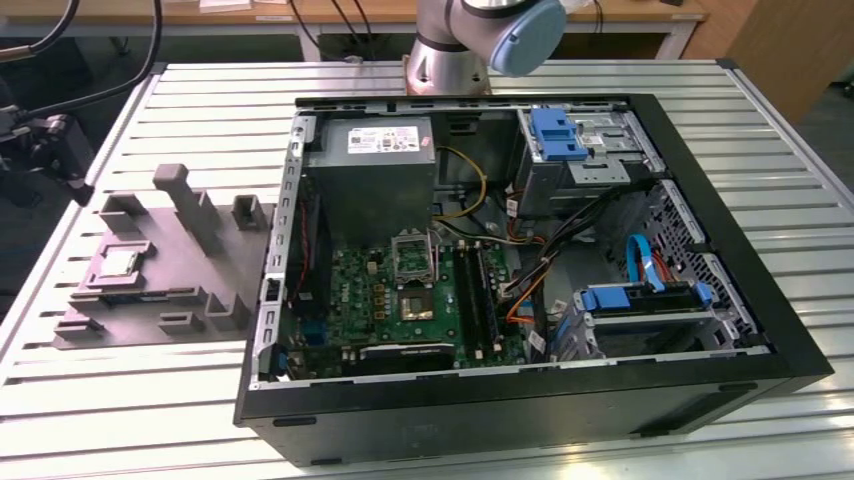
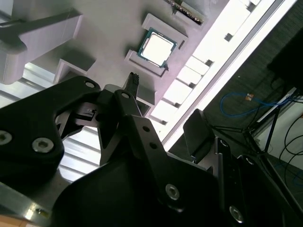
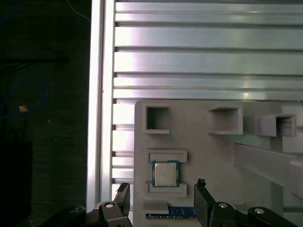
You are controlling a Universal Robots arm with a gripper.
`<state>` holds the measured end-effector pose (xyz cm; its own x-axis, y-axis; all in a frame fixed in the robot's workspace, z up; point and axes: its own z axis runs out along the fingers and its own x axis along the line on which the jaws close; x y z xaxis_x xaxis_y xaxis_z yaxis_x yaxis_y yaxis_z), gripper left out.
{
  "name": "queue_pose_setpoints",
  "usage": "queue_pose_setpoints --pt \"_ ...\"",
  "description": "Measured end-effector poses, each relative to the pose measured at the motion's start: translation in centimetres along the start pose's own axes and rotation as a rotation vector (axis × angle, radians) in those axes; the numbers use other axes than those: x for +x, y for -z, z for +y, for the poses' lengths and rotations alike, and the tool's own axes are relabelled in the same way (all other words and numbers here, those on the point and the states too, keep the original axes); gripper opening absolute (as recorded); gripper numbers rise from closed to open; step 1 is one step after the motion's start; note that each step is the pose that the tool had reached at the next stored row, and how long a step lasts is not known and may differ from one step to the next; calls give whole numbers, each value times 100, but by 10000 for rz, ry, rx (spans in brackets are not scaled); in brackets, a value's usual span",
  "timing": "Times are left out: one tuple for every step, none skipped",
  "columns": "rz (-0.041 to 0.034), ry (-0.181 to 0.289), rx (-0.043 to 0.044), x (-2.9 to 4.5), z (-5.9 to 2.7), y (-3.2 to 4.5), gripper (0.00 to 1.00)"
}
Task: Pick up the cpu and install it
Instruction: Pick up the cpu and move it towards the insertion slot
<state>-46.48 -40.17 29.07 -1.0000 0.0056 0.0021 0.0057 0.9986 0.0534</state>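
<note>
cpu (image 3: 165, 173) sat flat on the grey tray (image 3: 208, 156), silvery top up, in a shallow pocket between two raised lips of the tray. the cpu (image 2: 156, 48) looked the same in the second wrist view. in the exterior view the cpu (image 1: 118, 262) was small, on the half of the tray (image 1: 167, 255) away from the pc case (image 1: 534, 250).

gripper (image 3: 162, 185) hung over the tray's edge, fingers (image 3: 124, 198) spread wide, nothing between them (in the first wrist view the two dark tips stood one to each side of the cpu's pocket). the tips were clear of the chip, no contact. couldn't tell the height over the tray. in the second wrist view the gripper (image 2: 164, 97) gaped too, empty, with the cpu further out on the tray (image 2: 109, 28).

the open pc case lay just beside the tray, on the exterior view's right of it, motherboard (image 1: 400, 300) exposed. both rested on the slatted table (image 1: 200, 90). the arm (image 1: 467, 40) rose beyond the case, well apart from the tray.

cpu not picked up, not installed.
</note>
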Motion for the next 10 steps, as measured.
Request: queue_pose_setpoints --pt "1 3 1 -1 -4 -10 65" --pt "2 19 1 -1 -8 -22 65" --pt "5 59 1 -1 -11 -35 65" --pt "8 118 1 -1 -14 -47 65" --pt "10 168 1 -2 -15 -57 65" --pt "11 181 1 -5 -16 -63 65" --pt "12 183 2 -7 -16 -66 65" --pt "13 182 3 -8 -16 -69 65" --pt "12 182 4 -11 -16 -73 65" --pt "11 181 6 -13 -17 -76 65"
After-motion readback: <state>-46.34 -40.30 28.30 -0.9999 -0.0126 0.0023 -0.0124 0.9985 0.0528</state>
